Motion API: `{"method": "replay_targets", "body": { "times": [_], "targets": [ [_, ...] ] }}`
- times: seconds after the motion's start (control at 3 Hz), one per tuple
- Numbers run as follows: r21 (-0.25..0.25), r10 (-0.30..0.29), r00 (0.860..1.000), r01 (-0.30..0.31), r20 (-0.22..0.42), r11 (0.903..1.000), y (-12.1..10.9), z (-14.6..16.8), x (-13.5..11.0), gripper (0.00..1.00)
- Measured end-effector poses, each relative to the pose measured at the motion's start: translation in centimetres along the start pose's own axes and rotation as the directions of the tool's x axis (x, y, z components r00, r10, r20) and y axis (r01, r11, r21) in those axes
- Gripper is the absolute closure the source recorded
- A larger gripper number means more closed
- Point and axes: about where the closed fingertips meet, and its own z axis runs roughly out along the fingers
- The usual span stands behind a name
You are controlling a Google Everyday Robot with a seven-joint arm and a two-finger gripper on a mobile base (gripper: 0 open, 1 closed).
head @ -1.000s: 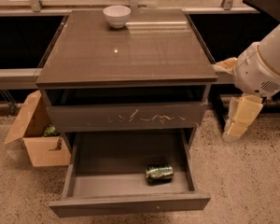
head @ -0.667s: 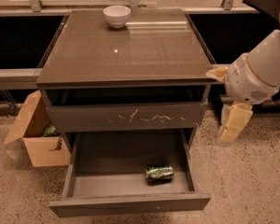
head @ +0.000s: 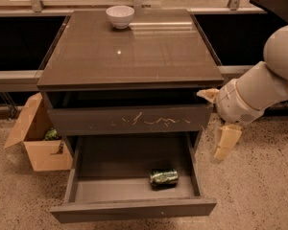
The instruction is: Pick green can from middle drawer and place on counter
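Against the frame a moment ago, everything on the left and centre sits where it was: box, bowl and can have not shifted. The one change is on the right, where the gripper [head: 210, 127] has come down and leftward, and now hangs just beside the cabinet's right edge, level with the scratched drawer front [head: 129, 120]. Its two cream fingers are spread well apart and I see nothing between them.

Counting left to right: one cardboard box [head: 41, 152] on the floor at the lower left, with something green [head: 52, 134] inside it; one white bowl [head: 120, 16] at the back of the counter [head: 134, 56]; two drawers; one green can [head: 163, 177]; one white arm [head: 264, 90] coming in from the right edge.

The green can lies on its side in the middle drawer [head: 120, 166], which is pulled right out at the bottom of the frame. The can is right of centre, towards the front, and uncovered from above. The drawer's right wall stands between the can and the gripper, and the scratched front above is open just a crack, overhanging the back of the drawer.
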Motion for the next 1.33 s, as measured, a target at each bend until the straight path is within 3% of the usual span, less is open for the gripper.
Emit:
{"method": "replay_targets", "body": {
  "times": [1.0,1.33],
  "targets": [
    [-0.117,-0.015,0.997,0.024,0.076,0.9928,1.2,8.5,0.9,0.00],
    [-0.180,-0.007,0.997,0.020,0.071,0.9835,1.8,12.6,1.6,0.00]
  ]
}}
